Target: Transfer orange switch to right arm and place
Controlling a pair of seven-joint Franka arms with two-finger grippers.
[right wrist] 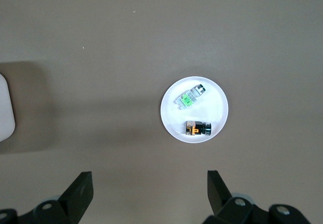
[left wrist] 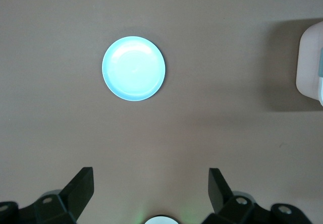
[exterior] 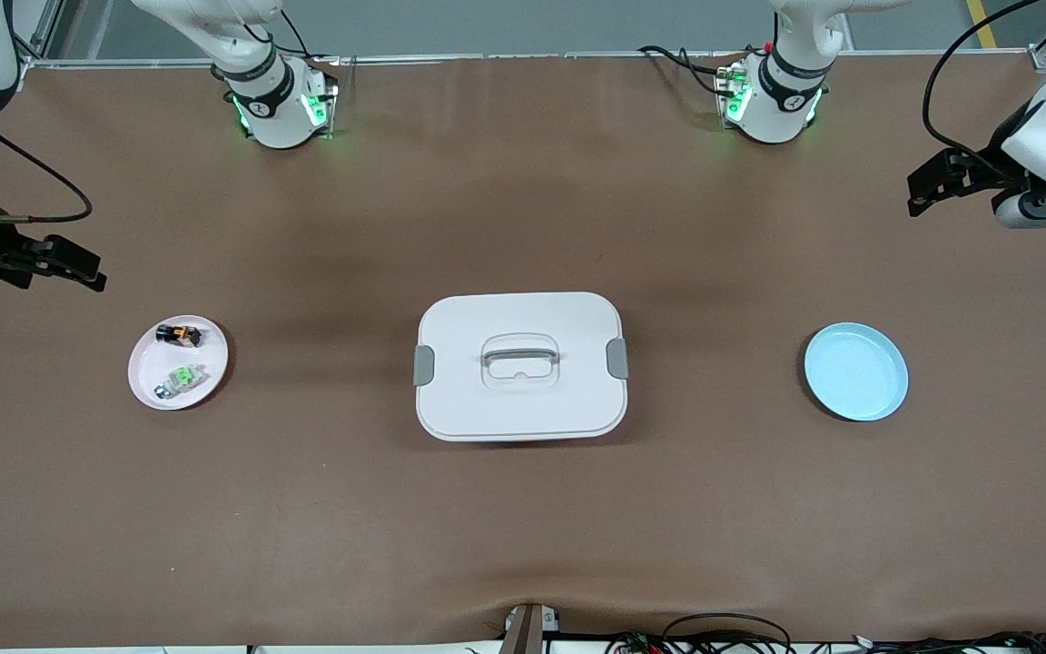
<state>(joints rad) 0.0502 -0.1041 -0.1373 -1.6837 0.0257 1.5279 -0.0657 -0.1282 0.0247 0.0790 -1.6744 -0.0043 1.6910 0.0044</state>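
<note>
While both arms wait high over the ends of the brown-covered bench (exterior: 523,527), the small black blocky orange switch with its orange-brown middle (exterior: 179,335) lies on its side in the round white shallow plate (exterior: 146,368) toward the right arm's end of the bench. Its long axis runs roughly along the length of the bench, with the rounded black end toward that end of the bench and the squarer orange-marked end toward the middle. Just beside it in the same plate, nearer to the front camera and not touching it, lies a small white-and-grey component with a bright green top (exterior: 181,379), set at a slant. At the middle of the bench sits a white rectangular box with rounded corners, grey side latches and a clear handle on its lid (exterior: 520,365), the lid on. Toward the left arm's end lies a round pale blue plate (exterior: 855,371) with nothing in it. The right pincer (exterior: 78,271) hangs over bare bench near the white plate, spread wide and holding nothing; the left pincer (exterior: 932,186) hangs over bare bench near the blue plate, likewise spread wide and holding nothing.
</note>
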